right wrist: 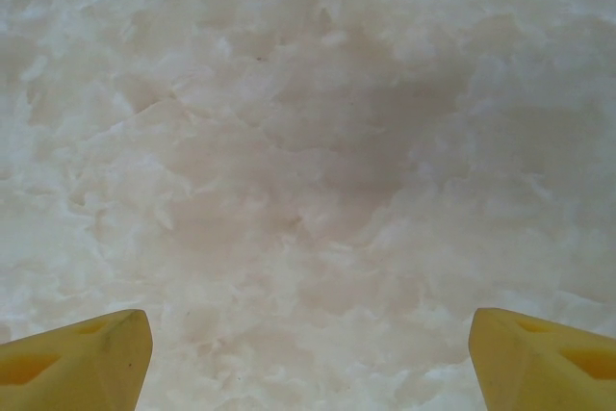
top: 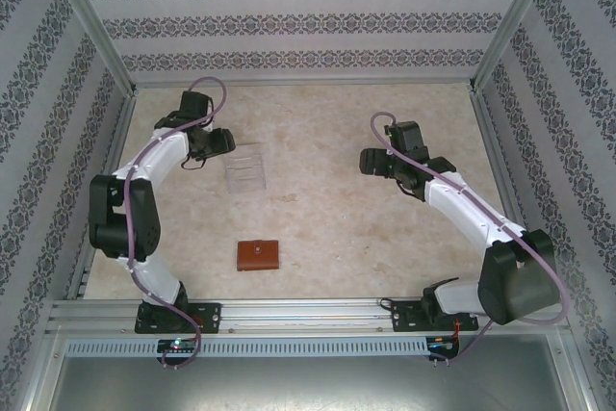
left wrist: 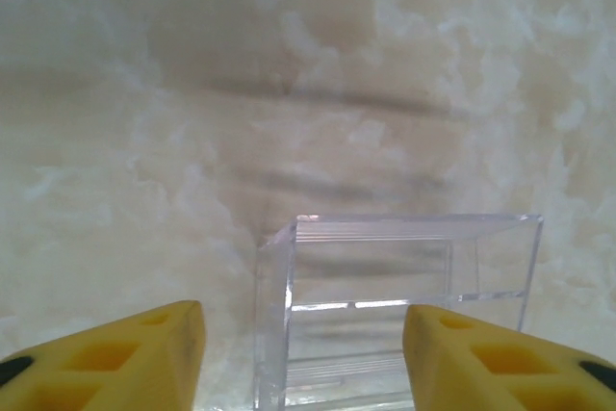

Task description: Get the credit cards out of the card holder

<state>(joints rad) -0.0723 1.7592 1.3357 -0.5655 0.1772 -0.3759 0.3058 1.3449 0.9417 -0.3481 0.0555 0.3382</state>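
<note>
Card holder, reddish-brown leather, lies folded shut and flat on the pale marbled desk. It sits near the front edge, a little left of centre, between my two arm bases. It is well apart from both of my hands.

Going left to right: my left hand hangs over the far left part of the desk, pointing toward the middle. Its yellow fingers stand apart and grip nothing. In the left wrist view, a corner of the clear plastic tray sits just ahead of them, in line with the gap. The left finger is clear of the tray wall; I cannot tell whether the right finger touches it. The tray stands just beside this hand, farther back on the desk than the card holder.

On the right, my right hand hovers over bare desk, pointing left. Its yellow fingers are spread wide above the marbled surface.
</note>
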